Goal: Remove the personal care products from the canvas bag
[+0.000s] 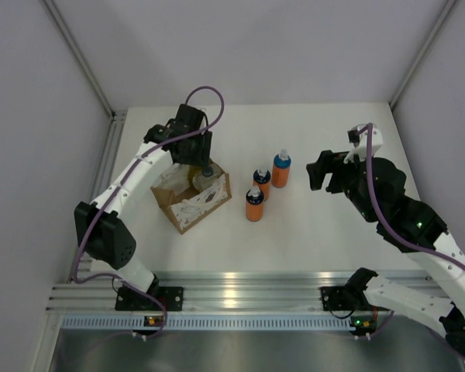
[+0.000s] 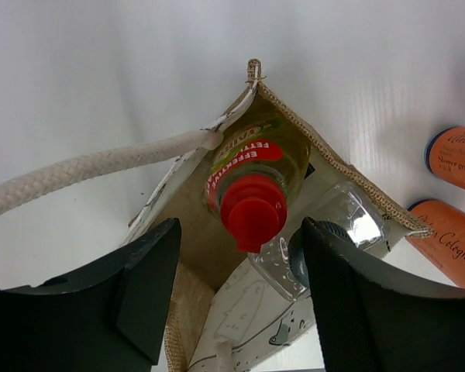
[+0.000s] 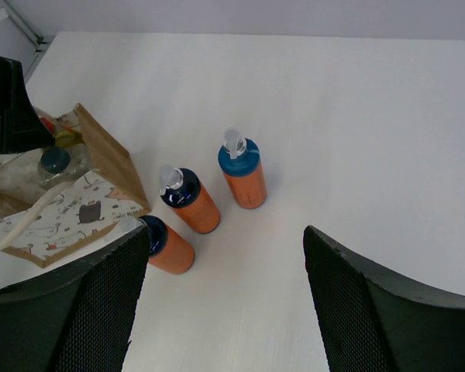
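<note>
left gripper (image 2: 240, 231) straddling yellow bottle (image 2: 252, 151) cap in canvas bag (image 2: 333, 163), centre frame, jaws open, seemingly not touching | right gripper (image 3: 225, 236) hovering open, empty

Bag (image 1: 198, 206) holds two bottles (image 2: 252, 174) (three others (image 1: 254, 206) rightward).

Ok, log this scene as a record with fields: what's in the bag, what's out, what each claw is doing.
canvas bag: on the table, top open
in bag: yellow bottle with red cap; pale bottle with dark cap
out of bag: three orange bottles, standing right of the bag
left claw: open over the bag, fingers either side of the red cap, not touching it
right claw: open, empty, above the table
</note>
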You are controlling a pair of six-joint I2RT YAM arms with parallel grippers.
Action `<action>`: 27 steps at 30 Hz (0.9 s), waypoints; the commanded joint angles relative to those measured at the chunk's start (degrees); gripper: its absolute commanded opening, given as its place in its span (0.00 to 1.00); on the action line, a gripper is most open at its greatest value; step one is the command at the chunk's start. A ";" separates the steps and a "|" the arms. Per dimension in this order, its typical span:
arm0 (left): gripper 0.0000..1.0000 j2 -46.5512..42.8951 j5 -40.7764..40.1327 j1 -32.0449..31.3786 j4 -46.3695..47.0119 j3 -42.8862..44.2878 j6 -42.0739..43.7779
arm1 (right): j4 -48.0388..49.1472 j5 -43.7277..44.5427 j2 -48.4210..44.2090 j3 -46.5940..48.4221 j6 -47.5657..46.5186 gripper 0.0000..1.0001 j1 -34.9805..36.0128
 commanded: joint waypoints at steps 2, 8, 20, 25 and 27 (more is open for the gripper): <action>0.65 0.90 1.13 0.19 -0.48 2.89 1.94 | -0.62 -0.29 -0.27 2.20 -0.14 0.77 -0.60; 0.58 1.69 1.92 0.19 -0.57 3.94 2.38 | -0.62 -0.21 -0.27 2.11 -0.06 0.77 -0.60; 0.52 3.53 2.27 0.19 -0.84 5.88 3.35 | -0.62 -0.03 0.79 2.55 0.12 0.77 -0.60; 0.52 4.24 1.49 0.19 -1.10 5.52 3.70 | -0.62 0.41 0.79 2.29 0.03 0.77 -0.51; 0.51 4.24 0.96 0.28 -1.28 5.53 3.87 | -0.62 0.50 0.79 2.20 0.12 0.77 -0.51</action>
